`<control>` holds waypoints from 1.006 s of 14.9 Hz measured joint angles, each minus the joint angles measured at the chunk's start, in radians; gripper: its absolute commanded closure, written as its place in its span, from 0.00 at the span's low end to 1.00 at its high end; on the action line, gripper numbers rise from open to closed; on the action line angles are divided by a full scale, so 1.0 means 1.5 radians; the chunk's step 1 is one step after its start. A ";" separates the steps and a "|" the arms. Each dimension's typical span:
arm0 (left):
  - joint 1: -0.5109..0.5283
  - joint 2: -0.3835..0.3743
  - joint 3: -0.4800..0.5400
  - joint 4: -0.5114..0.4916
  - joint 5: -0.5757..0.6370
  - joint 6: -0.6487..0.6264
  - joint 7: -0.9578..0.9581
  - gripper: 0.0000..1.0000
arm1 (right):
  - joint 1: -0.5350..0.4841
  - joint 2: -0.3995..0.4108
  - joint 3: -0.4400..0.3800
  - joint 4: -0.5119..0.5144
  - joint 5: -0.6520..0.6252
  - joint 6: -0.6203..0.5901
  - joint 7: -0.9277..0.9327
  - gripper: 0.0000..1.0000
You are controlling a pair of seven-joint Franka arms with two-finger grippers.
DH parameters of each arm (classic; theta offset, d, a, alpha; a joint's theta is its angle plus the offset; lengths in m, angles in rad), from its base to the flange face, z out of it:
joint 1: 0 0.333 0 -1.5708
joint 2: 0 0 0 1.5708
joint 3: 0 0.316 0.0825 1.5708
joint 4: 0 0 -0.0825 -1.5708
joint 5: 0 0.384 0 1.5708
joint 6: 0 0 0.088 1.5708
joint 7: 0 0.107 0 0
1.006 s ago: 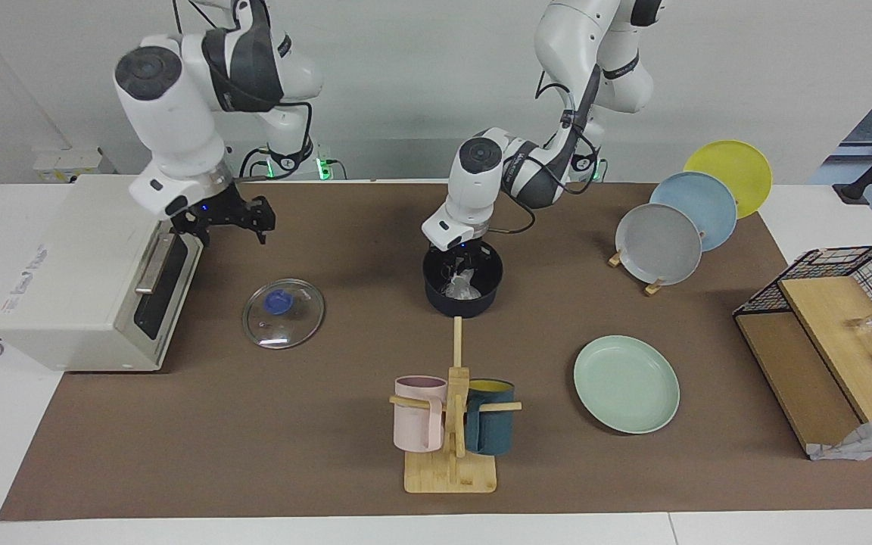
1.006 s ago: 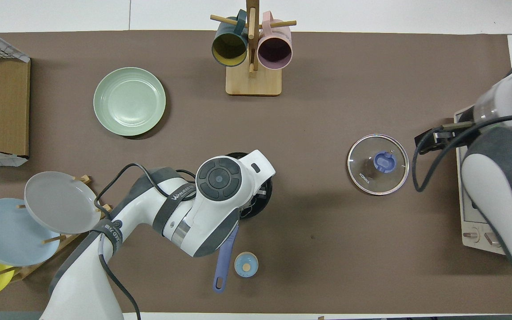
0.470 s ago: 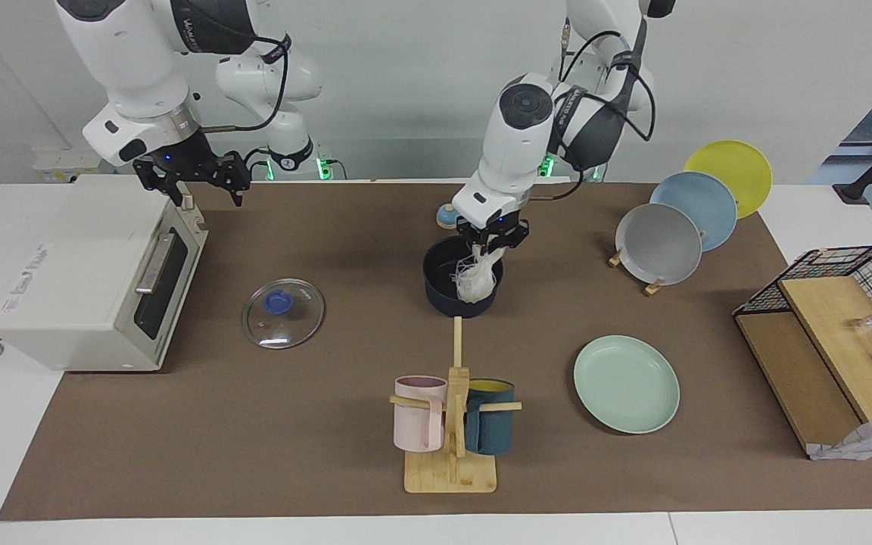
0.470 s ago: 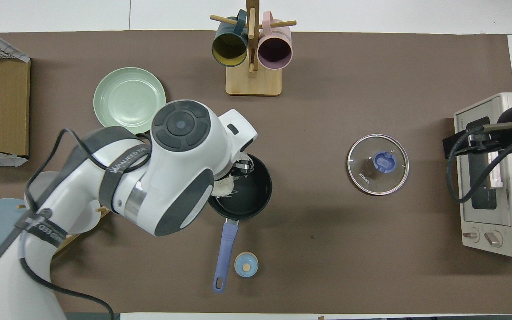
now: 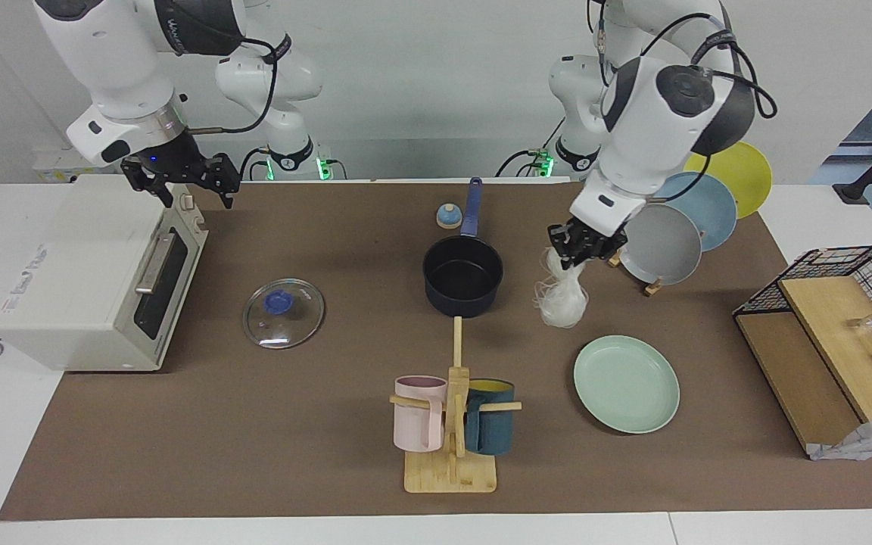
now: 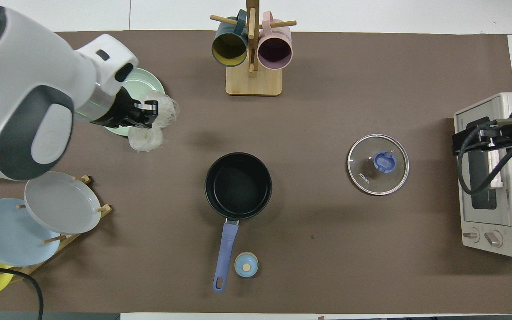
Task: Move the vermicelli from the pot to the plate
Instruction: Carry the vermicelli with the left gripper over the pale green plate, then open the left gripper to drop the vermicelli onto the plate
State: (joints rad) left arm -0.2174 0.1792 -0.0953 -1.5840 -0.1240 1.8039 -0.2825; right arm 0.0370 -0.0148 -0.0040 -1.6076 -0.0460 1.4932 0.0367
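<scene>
My left gripper (image 5: 582, 253) is shut on the top of the vermicelli (image 5: 563, 303), a white looped clump that hangs in the air over the mat between the pot (image 5: 462, 291) and the mint-green plate (image 5: 625, 384). In the overhead view the left gripper (image 6: 147, 113) and the vermicelli (image 6: 146, 140) overlap the edge of the plate (image 6: 142, 82). The navy pot (image 6: 238, 184) is empty, its blue handle pointing toward the robots. My right gripper (image 5: 182, 185) is open and empty, waiting over the toaster oven.
A glass lid (image 5: 282, 312) lies flat beside the white toaster oven (image 5: 88, 272). A wooden mug rack (image 5: 451, 424) holds a pink and a navy mug. A plate rack (image 5: 659, 242) holds grey, light blue and yellow plates. A wire basket (image 5: 829, 325) stands at the left arm's end.
My left gripper has lifted the vermicelli out of the pot and carried it toward the mint-green plate. The pot is now empty. The right gripper has risen a little over the toaster oven.
</scene>
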 measured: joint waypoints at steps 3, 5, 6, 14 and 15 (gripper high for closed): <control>0.066 0.032 0.001 -0.002 -0.006 0.050 0.081 1.00 | 0.000 0.000 -0.001 0.002 0.000 0.000 0.000 0.00; 0.090 0.068 0.001 -0.005 -0.008 0.099 0.124 1.00 | -0.001 0.000 -0.002 0.004 0.000 0.000 0.000 0.00; 0.095 0.087 0.000 -0.010 -0.008 0.125 0.139 1.00 | -0.001 0.000 -0.002 0.004 0.000 0.000 0.000 0.00; 0.107 0.192 0.001 -0.059 -0.008 0.302 0.249 0.01 | -0.001 -0.001 -0.002 0.005 0.000 -0.001 0.000 0.00; 0.107 0.194 0.002 -0.063 -0.008 0.309 0.257 0.00 | -0.001 -0.001 -0.002 0.005 0.000 -0.001 0.000 0.00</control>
State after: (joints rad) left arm -0.0565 0.4696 -0.0924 -1.6789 -0.1357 2.2666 0.1023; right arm 0.0359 -0.0157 -0.0075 -1.6004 -0.0460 1.4911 0.0367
